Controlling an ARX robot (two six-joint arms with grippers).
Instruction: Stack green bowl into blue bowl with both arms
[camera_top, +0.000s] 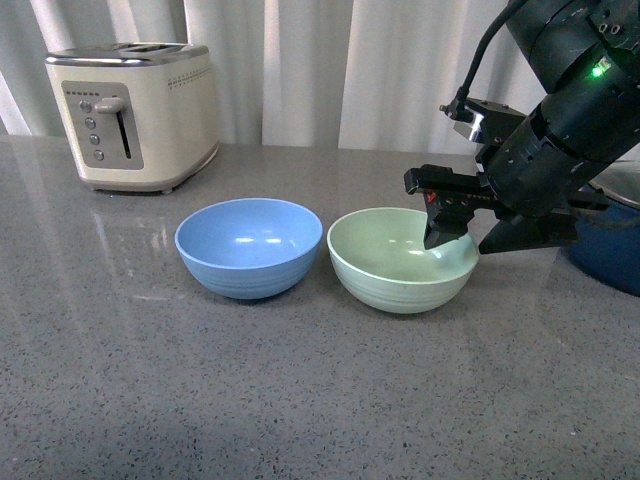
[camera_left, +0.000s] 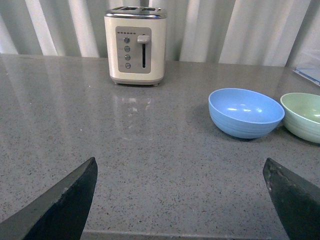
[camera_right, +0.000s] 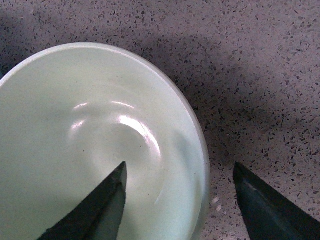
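The green bowl (camera_top: 401, 259) stands upright on the grey counter, right of the blue bowl (camera_top: 249, 246), the two nearly touching. My right gripper (camera_top: 457, 243) is open and straddles the green bowl's right rim, one finger inside the bowl, the other outside. In the right wrist view the green bowl (camera_right: 75, 140) fills the left, its rim running between the two fingers of the gripper (camera_right: 179, 172). My left gripper (camera_left: 180, 167) is open and empty above bare counter; the blue bowl (camera_left: 245, 112) and green bowl (camera_left: 304, 116) lie beyond it. The left arm is not in the front view.
A cream toaster (camera_top: 134, 114) stands at the back left, also in the left wrist view (camera_left: 135, 46). A dark blue pot (camera_top: 606, 245) sits at the right edge behind my right arm. White curtains hang behind the counter (camera_top: 300, 400).
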